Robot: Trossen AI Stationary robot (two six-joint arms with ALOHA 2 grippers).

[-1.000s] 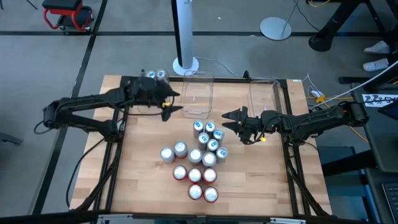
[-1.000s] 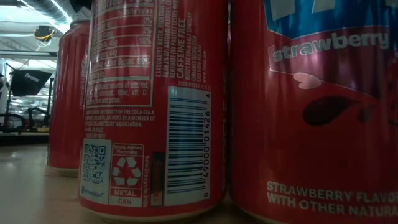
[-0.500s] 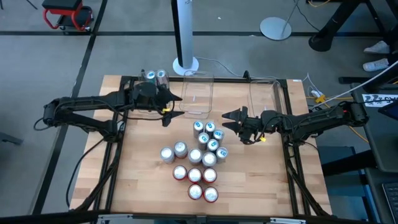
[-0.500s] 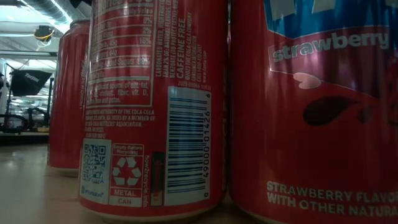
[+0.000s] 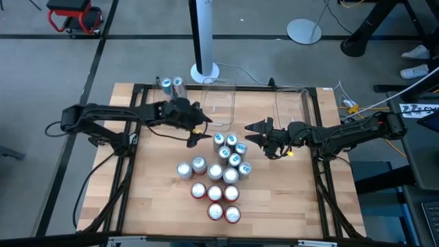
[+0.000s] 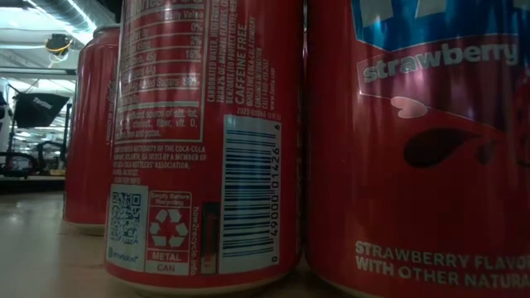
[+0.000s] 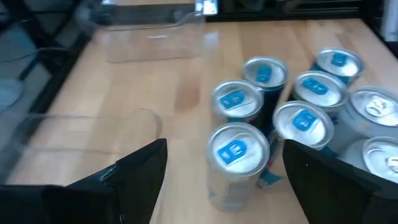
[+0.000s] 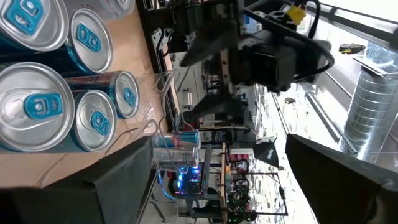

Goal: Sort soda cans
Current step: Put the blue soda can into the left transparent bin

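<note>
The cans (image 5: pixel 219 178) stand in a tight cluster near the middle of the table (image 5: pixel 158 206), and everything else is easiest placed against that cluster. Its far part is teal cans with blue tabs (image 5: pixel 230 147), its middle holds silver cans (image 5: pixel 192 167), and its near part is red cans (image 5: pixel 216 202). The left gripper (image 5: pixel 200 130) hangs just beside the cluster's far-left corner, its fingers spread and holding nothing; from the left wrist view the nearest teal can (image 7: pixel 235 152) stands upright between the two dark fingers (image 7: pixel 140 171) without touching either, with more teal cans (image 7: pixel 311 93) packed behind it. The right gripper (image 5: pixel 255 130) sits just off the cluster's far-right side, also spread wide and empty; its wrist view shows teal can tops (image 8: pixel 37 106) close ahead of the fingers (image 8: pixel 124 180) and the left arm (image 8: pixel 249 50) farther off. Beyond the cluster, toward the table's far edge, stand three clear tubs (image 5: pixel 218 106), one behind the cluster, another (image 5: pixel 291 103) to the right of it and a third at the far left. Two more cans (image 5: pixel 171 84) stand apart at the far-left of the cluster, well away from it, near the table's far edge. The low view is filled by red cans (image 6: pixel 207 141) upright on the wood, one marked strawberry (image 6: pixel 422 141) just beside another.
</note>
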